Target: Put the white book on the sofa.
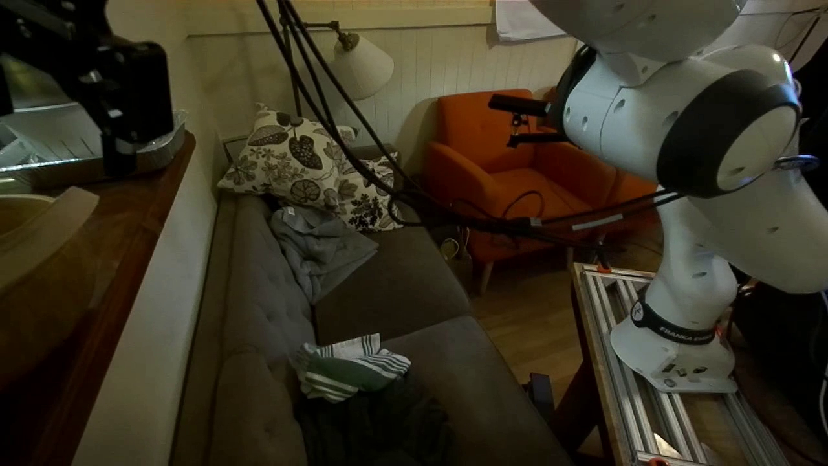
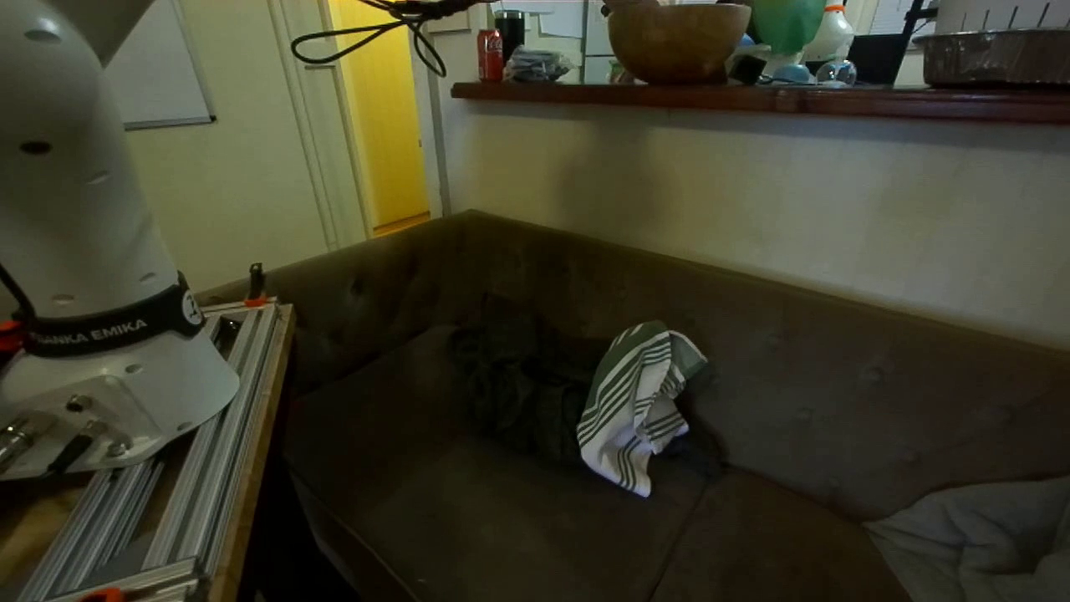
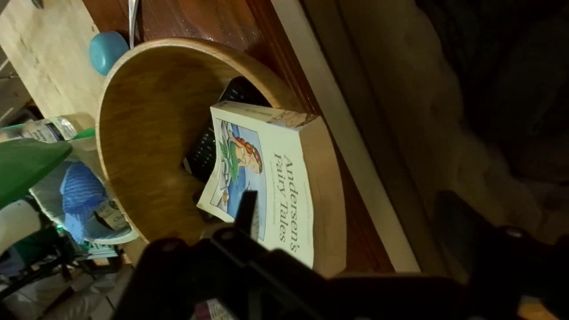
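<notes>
Gripper [image 3: 349,213] spread wide, holding nothing. White book [image 3: 281,178] just ahead of gripper, tilted in wooden bowl [image 3: 138,133], poking past rim. Sofa [image 1: 414,285] lower than gripper, off to side.

In the wrist view, the end effector [image 3: 348,202], blurred and cut off by the bottom edge, hides part of the white book [image 3: 286,178], whose smallest print is unreadable. The book partly covers the black buttoned object [image 3: 203,153] in the wooden bowl [image 3: 142,124]. The sofa [image 2: 501,518] runs past the bottom edge of both exterior views. In an exterior view the grey cloth [image 2: 978,535] at lower right is cut off; the dark heap [image 2: 510,393] near centre is too dim to make out.
</notes>
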Controlling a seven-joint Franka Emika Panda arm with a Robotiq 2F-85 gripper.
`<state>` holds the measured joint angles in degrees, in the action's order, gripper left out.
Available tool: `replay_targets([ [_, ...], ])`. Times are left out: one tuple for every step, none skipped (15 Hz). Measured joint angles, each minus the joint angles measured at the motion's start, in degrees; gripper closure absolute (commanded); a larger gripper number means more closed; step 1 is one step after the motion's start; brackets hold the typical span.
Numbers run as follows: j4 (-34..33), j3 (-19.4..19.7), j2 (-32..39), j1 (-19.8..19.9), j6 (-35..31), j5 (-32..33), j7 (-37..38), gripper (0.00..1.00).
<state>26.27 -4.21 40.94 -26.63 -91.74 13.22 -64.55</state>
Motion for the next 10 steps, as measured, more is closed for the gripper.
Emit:
replay_targets([
  [0.00,0.04,0.32,0.02,0.00,0.06,-0.99,0.00],
  [0.00,0.06,0.46,0.01,0.00,0.08,-1.45,0.00],
  [-0.01,0.06,0.47,0.00,0.00,0.09,-1.64,0.00],
  [-0.03,0.06,0.48,0.00,0.00,0.07,-1.62,0.00],
  [-0.03,0.06,0.56,-0.02,0.00,0.07,-1.62,0.00],
  [-0.03,0.06,0.73,-0.07,0.00,0.07,-1.66,0.00],
  [-0.02,0.06,1.02,-0.18,-0.02,0.07,-1.93,0.00],
  [-0.03,0.01,1.41,-0.28,-0.32,0.06,-2.75,0.00],
  [-0.03,0.03,1.93,-0.38,-0.83,0.07,-3.36,0.00],
  [-0.03,0.08,2.61,-0.48,-1.72,0.07,-3.76,0.00],
])
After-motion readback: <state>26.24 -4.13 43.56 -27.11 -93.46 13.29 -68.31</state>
